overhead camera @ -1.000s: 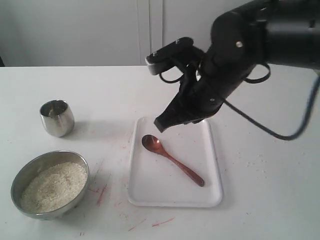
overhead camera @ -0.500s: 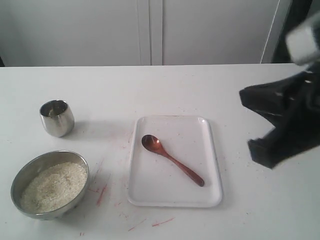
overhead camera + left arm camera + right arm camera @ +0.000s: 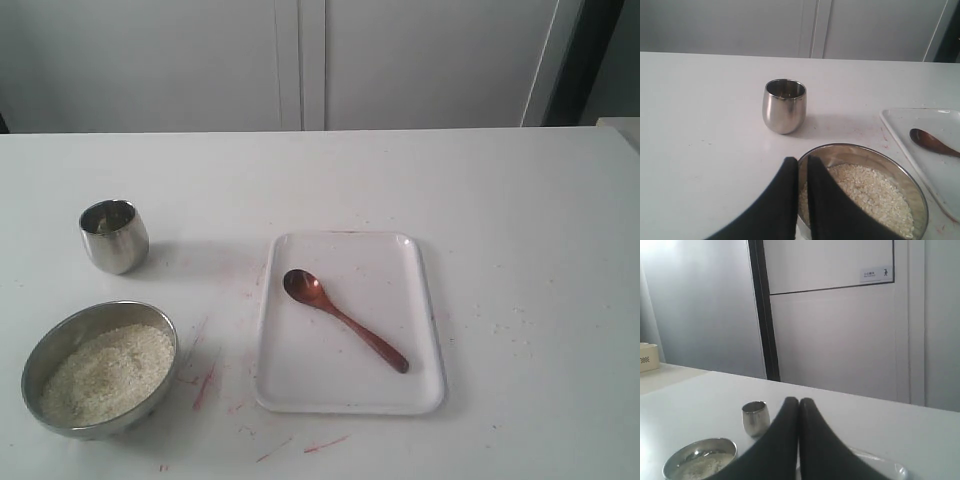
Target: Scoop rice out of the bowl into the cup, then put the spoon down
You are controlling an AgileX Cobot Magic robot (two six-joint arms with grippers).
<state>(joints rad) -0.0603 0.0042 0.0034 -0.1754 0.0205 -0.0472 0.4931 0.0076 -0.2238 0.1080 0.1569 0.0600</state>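
Note:
The dark wooden spoon [image 3: 345, 320] lies loose on the white tray [image 3: 432, 300], scoop toward the cup. The steel bowl [image 3: 35, 350] holds the rice [image 3: 105, 372] at the front left. Behind it stands the small steel cup [image 3: 114, 236]. Neither arm shows in the exterior view. In the left wrist view my left gripper [image 3: 802, 160] is open and empty, high over the table on the near side of the bowl [image 3: 865, 149], with the cup [image 3: 784, 106] beyond. My right gripper [image 3: 799, 401] is shut and empty, raised well above the table, with the cup [image 3: 755, 418] and the bowl [image 3: 725, 442] far below.
Red smears mark the white table [image 3: 215, 385] between bowl and tray. A few stray grains lie right of the tray [image 3: 500, 325]. White cabinet doors stand behind the table's far edge.
The right arm, which hovered over the tray's far end, has swung away to the right and left the exterior view. The spoon, bowl and cup have not moved.

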